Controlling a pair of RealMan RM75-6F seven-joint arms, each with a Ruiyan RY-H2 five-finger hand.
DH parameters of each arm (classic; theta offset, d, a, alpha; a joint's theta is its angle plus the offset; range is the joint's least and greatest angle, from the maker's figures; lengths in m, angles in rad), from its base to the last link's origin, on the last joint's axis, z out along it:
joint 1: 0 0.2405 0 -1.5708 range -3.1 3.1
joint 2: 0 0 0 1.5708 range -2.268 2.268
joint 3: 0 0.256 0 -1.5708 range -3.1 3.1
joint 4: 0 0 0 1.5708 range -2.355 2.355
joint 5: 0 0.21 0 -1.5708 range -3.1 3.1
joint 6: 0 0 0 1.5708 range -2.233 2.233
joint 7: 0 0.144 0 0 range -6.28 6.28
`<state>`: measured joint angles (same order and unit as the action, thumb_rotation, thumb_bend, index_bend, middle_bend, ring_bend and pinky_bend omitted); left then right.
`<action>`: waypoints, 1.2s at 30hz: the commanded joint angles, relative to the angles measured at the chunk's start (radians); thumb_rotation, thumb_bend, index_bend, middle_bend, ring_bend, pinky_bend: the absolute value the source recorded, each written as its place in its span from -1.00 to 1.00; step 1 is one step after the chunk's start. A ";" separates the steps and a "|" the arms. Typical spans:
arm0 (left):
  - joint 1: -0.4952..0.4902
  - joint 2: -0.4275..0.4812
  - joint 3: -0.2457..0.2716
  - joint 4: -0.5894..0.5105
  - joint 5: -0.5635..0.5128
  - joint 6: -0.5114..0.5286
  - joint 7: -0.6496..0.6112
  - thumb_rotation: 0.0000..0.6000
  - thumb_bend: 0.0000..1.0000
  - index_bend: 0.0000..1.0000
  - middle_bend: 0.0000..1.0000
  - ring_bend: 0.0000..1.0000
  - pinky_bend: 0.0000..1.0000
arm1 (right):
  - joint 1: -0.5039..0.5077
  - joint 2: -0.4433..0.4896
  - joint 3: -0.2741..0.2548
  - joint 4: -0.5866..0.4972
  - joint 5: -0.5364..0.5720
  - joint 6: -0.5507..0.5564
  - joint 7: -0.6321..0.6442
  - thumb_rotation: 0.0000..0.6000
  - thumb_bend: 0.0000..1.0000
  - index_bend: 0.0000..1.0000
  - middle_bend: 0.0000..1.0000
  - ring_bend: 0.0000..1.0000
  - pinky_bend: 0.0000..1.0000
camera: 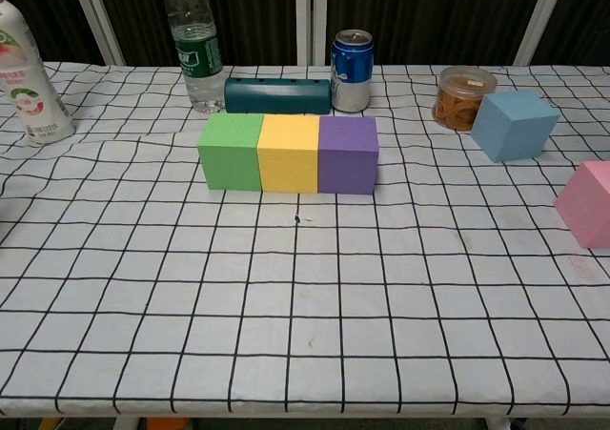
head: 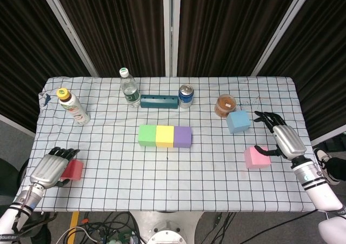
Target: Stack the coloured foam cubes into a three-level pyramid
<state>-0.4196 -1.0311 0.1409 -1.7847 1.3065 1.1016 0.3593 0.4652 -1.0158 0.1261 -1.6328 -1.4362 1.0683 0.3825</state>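
Cubes green (head: pixel 147 135), yellow (head: pixel 164 136) and purple (head: pixel 183 137) sit touching in a row mid-table (head: pixel 162 173), well apart from both hands. The left hand (head: pixel 47 169) moves at the near left edge, fingers (head: pixel 64 152) open and reaching past the red cube's far side; whether they grip it I cannot tell. The right hand (head: pixel 285 140) hangs with fingers (head: pixel 266 116) spread, the pink cube (head: pixel 255 157) just beside its thumb and the blue cube (head: pixel 238 121) near its fingertips.

Left hand (head: pixel 50 169) beside red cube (head: pixel 72 170) (touching unclear).
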 commanded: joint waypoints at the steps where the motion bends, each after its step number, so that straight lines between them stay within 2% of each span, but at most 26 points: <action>1: 0.010 -0.010 -0.002 0.010 -0.031 -0.017 0.020 1.00 -0.65 -0.80 -0.74 -0.68 -0.73 | 0.000 -0.002 0.000 -0.003 -0.002 0.003 -0.003 1.00 -0.60 -1.00 -0.57 -0.92 -1.00; 8: 0.016 -0.034 -0.015 0.045 -0.064 -0.043 0.019 1.00 -0.65 -0.78 -0.73 -0.68 -0.72 | 0.003 -0.006 0.003 -0.005 0.004 -0.001 -0.004 1.00 -0.60 -1.00 -0.57 -0.92 -1.00; 11: 0.016 -0.066 -0.031 0.083 -0.069 -0.054 -0.010 1.00 -0.65 -0.69 -0.65 -0.68 -0.72 | 0.003 -0.006 0.003 -0.007 0.006 -0.002 -0.006 1.00 -0.60 -1.00 -0.57 -0.92 -1.00; 14: 0.013 -0.101 -0.042 0.141 -0.063 -0.071 -0.041 1.00 -0.65 -0.52 -0.45 -0.54 -0.69 | 0.002 -0.007 0.003 -0.009 0.006 0.000 -0.006 1.00 -0.60 -1.00 -0.57 -0.92 -1.00; 16: 0.009 -0.118 -0.054 0.168 -0.064 -0.083 -0.070 1.00 -0.65 -0.40 -0.24 -0.36 -0.63 | 0.000 -0.005 0.001 -0.011 0.006 0.001 -0.007 1.00 -0.60 -1.00 -0.57 -0.92 -1.00; 19: 0.010 -0.130 -0.082 0.186 -0.052 -0.065 -0.121 1.00 -0.65 -0.22 -0.07 -0.20 -0.57 | -0.004 0.004 -0.001 -0.018 0.008 0.002 -0.014 1.00 -0.60 -1.00 -0.57 -0.92 -1.00; 25: -0.021 -0.054 -0.137 0.075 0.010 -0.045 -0.198 1.00 -0.66 -0.20 0.00 -0.12 -0.43 | -0.017 0.017 0.004 -0.020 0.011 0.023 -0.004 1.00 -0.60 -1.00 -0.57 -0.91 -1.00; 29: -0.085 -0.001 -0.201 -0.002 0.021 -0.081 -0.228 1.00 -0.66 -0.21 -0.01 -0.12 -0.42 | -0.019 0.017 0.007 -0.008 0.008 0.027 0.014 1.00 -0.60 -1.00 -0.57 -0.92 -1.00; 33: -0.182 0.009 -0.274 -0.045 -0.021 -0.153 -0.176 1.00 -0.66 -0.23 -0.03 -0.12 -0.42 | -0.024 0.012 0.005 0.008 -0.001 0.037 0.033 1.00 -0.60 -1.00 -0.57 -0.92 -1.00; 36: -0.269 -0.007 -0.323 -0.051 -0.097 -0.242 -0.138 1.00 -0.66 -0.25 -0.04 -0.12 -0.43 | -0.025 0.009 0.003 0.016 -0.001 0.034 0.045 1.00 -0.60 -1.00 -0.57 -0.92 -1.00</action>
<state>-0.6183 -1.0332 -0.1336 -1.8181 1.2705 0.9310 0.1844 0.4408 -1.0057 0.1299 -1.6189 -1.4365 1.1028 0.4258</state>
